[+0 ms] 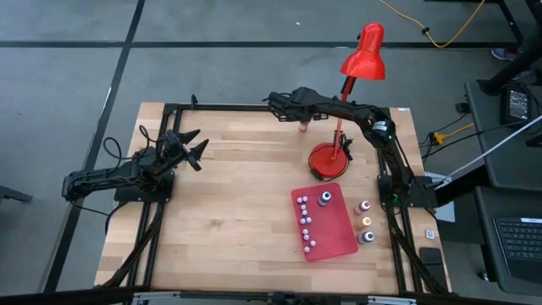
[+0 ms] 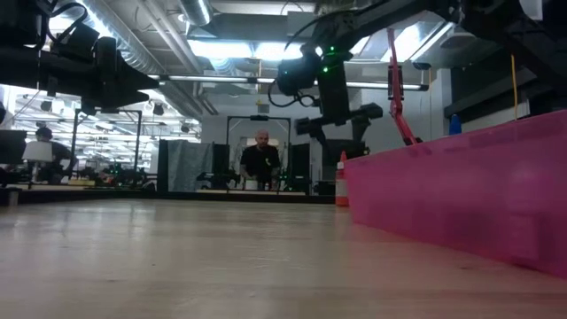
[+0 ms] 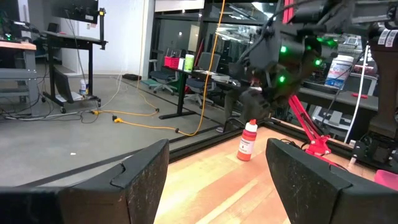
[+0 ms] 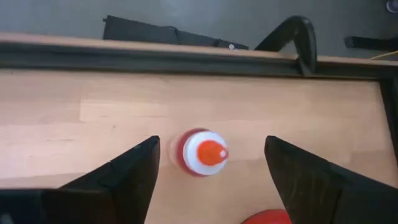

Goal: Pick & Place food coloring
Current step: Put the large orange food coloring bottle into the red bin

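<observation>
While the right gripper (image 4: 208,171) hangs spread wide above it, the red food coloring bottle (image 4: 202,152) stands upright near the table's (image 1: 229,203) far edge, long axis vertical, orange tip skyward! Its label is unreadable. Other bottles sit in the red tray (image 1: 339,239). Left gripper (image 1: 193,146) waits open at left.

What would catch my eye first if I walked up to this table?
Probably the bright red desk lamp rising over the far right of the wooden table, with the red tray in front of it carrying small pale-capped bottles. Next, the right gripper, fingers spread, poised directly above a lone red bottle with a white and orange cap near the far edge. The left gripper waits open at the left side.
</observation>
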